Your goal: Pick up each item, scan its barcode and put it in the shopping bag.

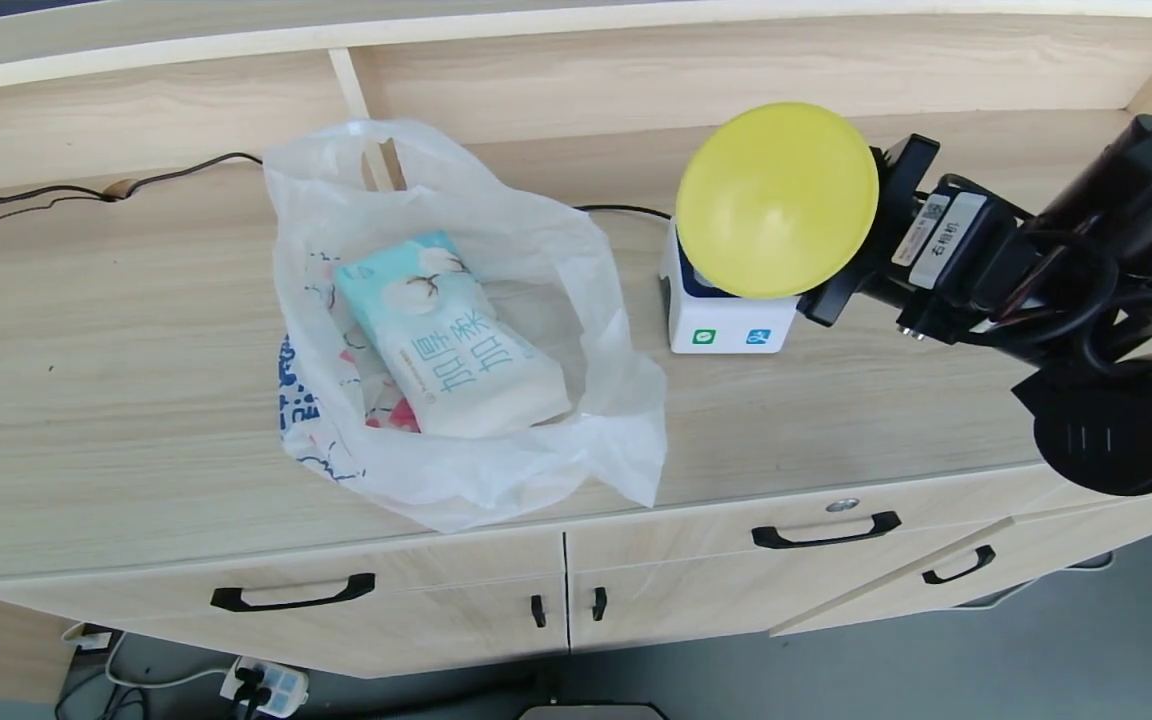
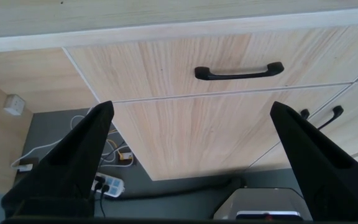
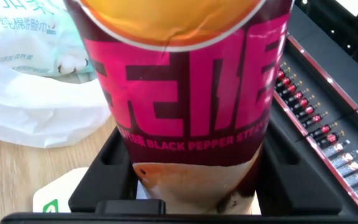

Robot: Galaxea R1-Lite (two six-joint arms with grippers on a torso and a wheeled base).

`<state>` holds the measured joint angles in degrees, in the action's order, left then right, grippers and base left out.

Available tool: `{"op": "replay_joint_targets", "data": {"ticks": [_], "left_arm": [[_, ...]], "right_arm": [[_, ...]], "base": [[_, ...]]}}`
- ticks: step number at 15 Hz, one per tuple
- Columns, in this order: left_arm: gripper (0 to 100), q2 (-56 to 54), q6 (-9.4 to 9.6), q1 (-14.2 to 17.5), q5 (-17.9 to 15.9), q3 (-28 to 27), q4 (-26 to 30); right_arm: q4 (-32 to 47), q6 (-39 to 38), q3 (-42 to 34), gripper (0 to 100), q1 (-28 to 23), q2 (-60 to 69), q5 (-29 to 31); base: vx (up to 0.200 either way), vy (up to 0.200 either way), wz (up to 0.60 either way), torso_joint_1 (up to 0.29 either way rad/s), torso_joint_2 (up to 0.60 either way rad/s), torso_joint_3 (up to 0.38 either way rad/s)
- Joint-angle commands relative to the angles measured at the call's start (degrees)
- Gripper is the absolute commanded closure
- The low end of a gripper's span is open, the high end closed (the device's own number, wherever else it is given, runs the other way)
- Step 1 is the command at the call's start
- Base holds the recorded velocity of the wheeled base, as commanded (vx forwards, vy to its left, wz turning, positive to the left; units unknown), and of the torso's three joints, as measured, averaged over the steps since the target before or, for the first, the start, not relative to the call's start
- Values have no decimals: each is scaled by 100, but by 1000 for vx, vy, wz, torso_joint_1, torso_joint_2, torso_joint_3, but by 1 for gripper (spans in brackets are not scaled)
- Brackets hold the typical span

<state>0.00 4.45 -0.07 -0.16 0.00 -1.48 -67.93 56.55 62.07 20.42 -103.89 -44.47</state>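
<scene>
Pink-labelled and yellow-ended, the cup (image 1: pixel 776 200) sits clamped in the right gripper (image 1: pixel 871 230), held upright just above the white scanner (image 1: pixel 731 325) on the right of the counter (image 1: pixel 86 400). To scan well, the wrist should probably roll the cup slowly until its barcode, which I cannot make out, faces the scanner's window, without knocking the box. The bag (image 1: pixel 536 240) lies open to the left with a tissue pack (image 1: pixel 451 340) inside; the left gripper (image 2: pixel 191 162) hangs spread and empty by the drawers (image 2: pixel 185 81).

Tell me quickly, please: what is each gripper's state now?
Left gripper: open, holding nothing.
Right gripper: shut on the cup with the yellow top.
</scene>
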Motion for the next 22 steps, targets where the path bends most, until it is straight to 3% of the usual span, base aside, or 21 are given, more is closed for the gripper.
{"op": "replay_joint_targets", "data": {"ticks": [1, 18, 22], "left_arm": [[0, 9, -14, -1, -2, 0, 7], [0, 9, -23, -1, -2, 0, 7], [0, 9, -32, -1, -2, 0, 16]], "right_arm": [[-1, -4, 24, 100, -3, -123, -27], [-10, 5, 121, 100, -170, -176, 26], [-10, -1261, -433, 100, 463, 1072, 1670]], "base": [[0, 0, 0, 0, 0, 0], [0, 0, 0, 0, 0, 0], [0, 0, 0, 0, 0, 0]]}}
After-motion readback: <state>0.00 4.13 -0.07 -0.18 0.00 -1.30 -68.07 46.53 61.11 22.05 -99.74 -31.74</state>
